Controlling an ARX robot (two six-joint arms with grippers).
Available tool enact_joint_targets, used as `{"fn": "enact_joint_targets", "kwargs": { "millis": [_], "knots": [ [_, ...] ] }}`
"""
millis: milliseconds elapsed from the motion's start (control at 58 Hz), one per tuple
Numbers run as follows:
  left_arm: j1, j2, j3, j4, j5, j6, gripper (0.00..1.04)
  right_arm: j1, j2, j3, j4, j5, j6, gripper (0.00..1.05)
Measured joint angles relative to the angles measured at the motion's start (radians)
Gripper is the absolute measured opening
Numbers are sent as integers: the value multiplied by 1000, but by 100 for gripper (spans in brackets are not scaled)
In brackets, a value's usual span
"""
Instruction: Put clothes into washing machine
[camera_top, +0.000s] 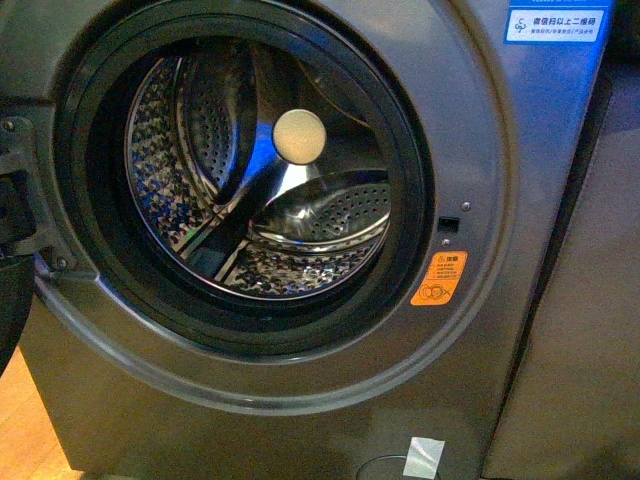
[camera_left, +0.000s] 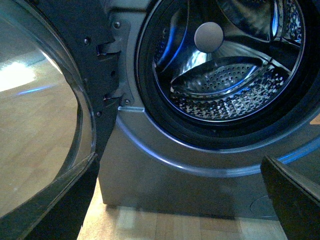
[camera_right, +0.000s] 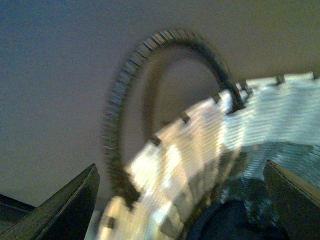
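The washing machine (camera_top: 480, 150) is a grey metallic front-loader standing upright, its round door (camera_left: 97, 65) swung open to the left. Its black-rimmed porthole shows a shiny perforated steel drum (camera_top: 200, 130) with nothing inside. The clothes (camera_right: 235, 222), a dark navy bundle, lie blurred inside a pale woven basket (camera_right: 200, 145).
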Motion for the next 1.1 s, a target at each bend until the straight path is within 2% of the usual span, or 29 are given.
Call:
{"fn": "enact_joint_targets", "kwargs": {
  "millis": [207, 517, 759, 1103],
  "knots": [
    [0, 0, 0, 0, 0, 0, 98, -41, 279, 175, -90, 93, -131, 97],
    [0, 0, 0, 0, 0, 0, 98, -80, 671, 491, -240, 199, -212, 97],
    [0, 0, 0, 0, 0, 0, 98, -85, 929, 678, -270, 261, -214, 97],
    [0, 0, 0, 0, 0, 0, 98, -39, 1138, 780, -253, 303, -211, 97]
  ]
}}
